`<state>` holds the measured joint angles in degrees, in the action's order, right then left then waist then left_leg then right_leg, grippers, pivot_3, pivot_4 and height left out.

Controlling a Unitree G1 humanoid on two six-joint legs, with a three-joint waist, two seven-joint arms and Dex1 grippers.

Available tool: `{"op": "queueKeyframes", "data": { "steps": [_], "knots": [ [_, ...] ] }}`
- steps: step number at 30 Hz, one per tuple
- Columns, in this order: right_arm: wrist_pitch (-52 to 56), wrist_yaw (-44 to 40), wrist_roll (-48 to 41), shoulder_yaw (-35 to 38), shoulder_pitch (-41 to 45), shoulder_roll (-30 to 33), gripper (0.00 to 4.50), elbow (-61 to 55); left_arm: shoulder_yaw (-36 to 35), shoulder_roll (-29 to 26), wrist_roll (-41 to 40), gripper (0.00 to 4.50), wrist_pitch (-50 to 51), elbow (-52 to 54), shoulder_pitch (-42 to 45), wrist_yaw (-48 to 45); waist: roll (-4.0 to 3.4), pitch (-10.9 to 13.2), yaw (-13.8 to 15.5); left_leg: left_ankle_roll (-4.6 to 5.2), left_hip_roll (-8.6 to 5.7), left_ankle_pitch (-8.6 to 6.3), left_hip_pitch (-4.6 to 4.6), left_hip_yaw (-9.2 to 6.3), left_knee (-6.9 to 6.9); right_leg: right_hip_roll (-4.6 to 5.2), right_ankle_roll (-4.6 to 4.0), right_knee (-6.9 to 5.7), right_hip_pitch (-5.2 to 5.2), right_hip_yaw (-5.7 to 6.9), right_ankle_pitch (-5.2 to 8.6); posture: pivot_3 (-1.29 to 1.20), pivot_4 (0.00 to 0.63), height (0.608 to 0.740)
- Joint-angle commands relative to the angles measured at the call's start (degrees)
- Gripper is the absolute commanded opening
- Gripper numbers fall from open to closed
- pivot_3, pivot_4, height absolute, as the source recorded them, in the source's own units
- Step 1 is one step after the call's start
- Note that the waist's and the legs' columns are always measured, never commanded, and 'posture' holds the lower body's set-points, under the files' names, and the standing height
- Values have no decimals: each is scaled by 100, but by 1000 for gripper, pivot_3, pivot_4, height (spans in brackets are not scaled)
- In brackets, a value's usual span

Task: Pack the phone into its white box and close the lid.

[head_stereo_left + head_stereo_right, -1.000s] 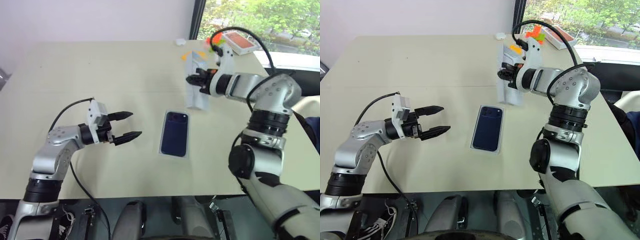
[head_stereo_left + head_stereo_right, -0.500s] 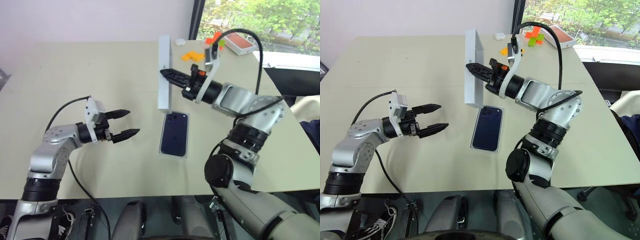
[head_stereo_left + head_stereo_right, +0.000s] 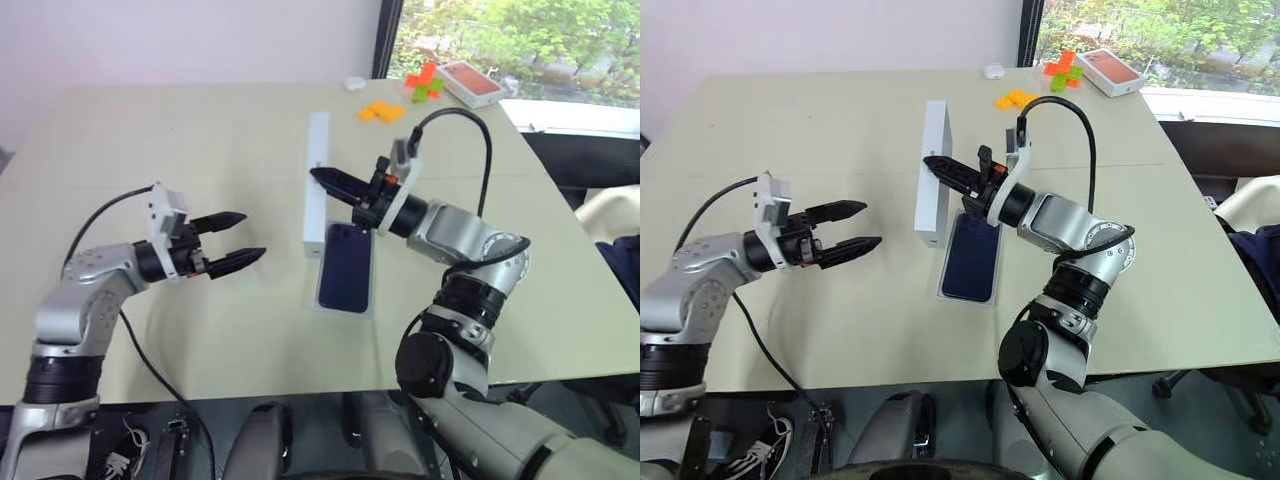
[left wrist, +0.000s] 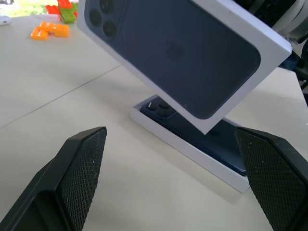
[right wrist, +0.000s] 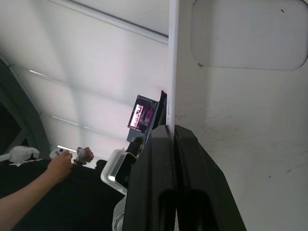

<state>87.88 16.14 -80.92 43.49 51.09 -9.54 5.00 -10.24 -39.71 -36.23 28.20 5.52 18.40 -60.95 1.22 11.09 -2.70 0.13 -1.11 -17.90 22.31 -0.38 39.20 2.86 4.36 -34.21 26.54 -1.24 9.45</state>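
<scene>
Table: a pale beige table [image 3: 150, 130] with a faint seam line across it, running from the near edge to a white wall at 12 o'clock.
Room: a dark-framed window [image 3: 470, 30] at 1 o'clock of the head views, green trees behind it; the right wrist view looks up at a pale ceiling and catches a person's hand [image 5: 60, 166] holding a small controller.
Phone: the dark navy phone [image 3: 346, 266] lies flat, camera cluster at its far end, inside the white box [image 3: 330, 303], which sits near the middle of the table (only a thin white rim shows around the phone).
Lid: the lid [image 3: 932, 186] is held up on edge, tilted, off the table, at 10 o'clock from the phone; the left wrist view shows a printed phone picture on its outer face [image 4: 183, 53].
Right gripper: the right gripper [image 3: 330, 181] has its fingers pinched together on the lid's thin wall, pointing toward 9 o'clock; the right wrist view shows both black fingers [image 5: 163, 183] pressed against the edge.
Left gripper: the left gripper [image 3: 235, 240] hovers at 9 o'clock of the box, well apart from it, fingers spread wide with nothing between them.
Far clutter: orange blocks [image 3: 381, 112], red and green blocks [image 3: 424, 82], an orange-topped white box [image 3: 474, 84] and a small white object [image 3: 353, 84], all near the window at 1 o'clock.
</scene>
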Motion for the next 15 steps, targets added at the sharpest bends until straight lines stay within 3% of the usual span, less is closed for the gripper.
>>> {"op": "queueKeyframes", "data": {
  "steps": [1,9,15],
  "knots": [
    [-440,384,-984,-523,-576,-336,35,30,-219,-36,-148,4500,26,221,5,104,0,0,-7,0,1,0,0,0,0,-1,0,0,0,0,0,0,150,740],
    [-1296,856,-2384,-2319,-1597,222,35,-223,-91,225,-133,4500,38,209,64,411,1,-3,10,0,4,0,2,1,-1,-2,0,1,0,-2,1,0,150,740],
    [-1889,866,-2798,-3093,-1910,716,35,-379,-29,320,-81,4500,30,102,155,514,3,-4,12,0,4,0,-9,3,6,-5,2,5,-4,-6,1,0,150,740]
  ]
}}
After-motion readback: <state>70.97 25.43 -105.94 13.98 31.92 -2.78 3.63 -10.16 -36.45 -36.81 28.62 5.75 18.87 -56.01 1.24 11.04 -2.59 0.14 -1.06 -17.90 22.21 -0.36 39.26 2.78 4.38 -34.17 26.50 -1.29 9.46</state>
